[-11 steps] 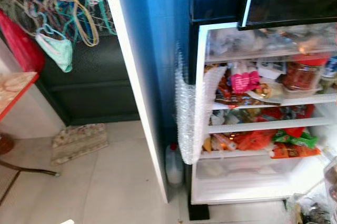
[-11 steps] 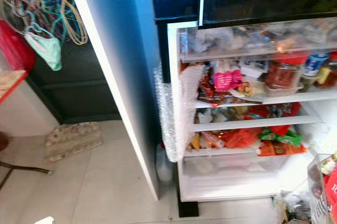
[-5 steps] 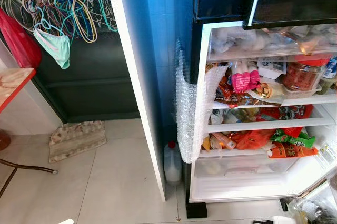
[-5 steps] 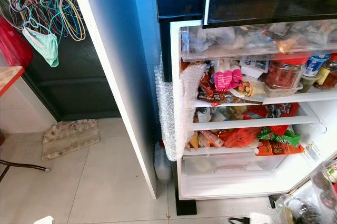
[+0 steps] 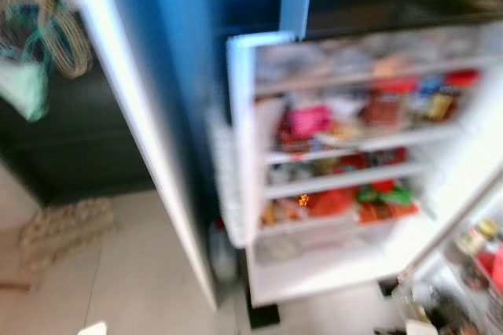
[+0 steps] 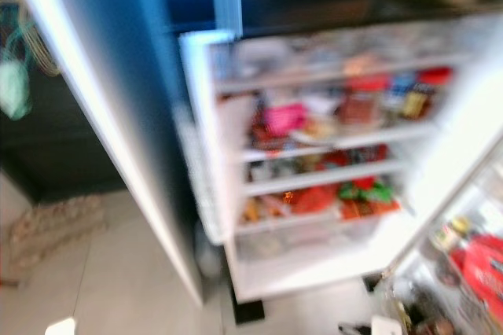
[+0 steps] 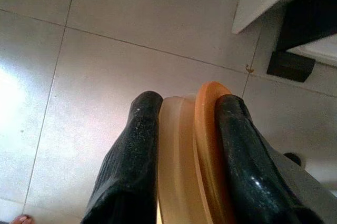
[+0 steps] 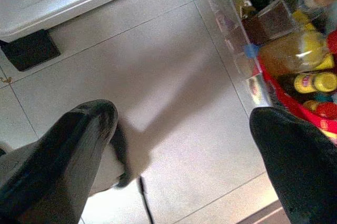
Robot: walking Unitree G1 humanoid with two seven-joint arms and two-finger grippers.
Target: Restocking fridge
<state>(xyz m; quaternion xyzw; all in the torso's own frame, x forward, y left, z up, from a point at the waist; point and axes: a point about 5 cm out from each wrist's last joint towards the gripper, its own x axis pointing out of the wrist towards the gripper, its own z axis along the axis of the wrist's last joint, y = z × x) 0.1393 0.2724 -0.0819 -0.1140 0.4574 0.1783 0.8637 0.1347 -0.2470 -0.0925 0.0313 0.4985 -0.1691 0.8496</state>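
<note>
Head views blurred, robot likely turning or walking. Fridge [image 5: 330,170] open at 1–2 o'clock of the head view, shelves packed. Door bins [image 6: 464,272] with bottles at 4–5 o'clock.

Left gripper [image 7: 181,166] hangs low over the tile floor [image 7: 105,50], fingers closed snug on a lid [image 7: 192,150]: flat, orange rim, pale translucent body, held edge-on. Could be a lid or a shallow container, can't tell. Right gripper [image 8: 184,129] spread wide, holding nothing, over floor near the door bins [image 8: 274,40] with yellow-capped bottles [image 8: 310,82].

Risks: shelves look crammed, so pushing the lid in could knock packets out. The grip is on a thin edge, so the lid may slip or twist if it bumps a shelf. The blur makes aiming poor if the reach starts while moving. The right arm is close to the door bins and could clip the bottles.

Versus 0.5 s ago: the whole frame has shifted, the fridge sits further left and the door bins are more in view. That is the camera panning right; the items themselves look unmoved. Sharp then, smeared now.
</note>
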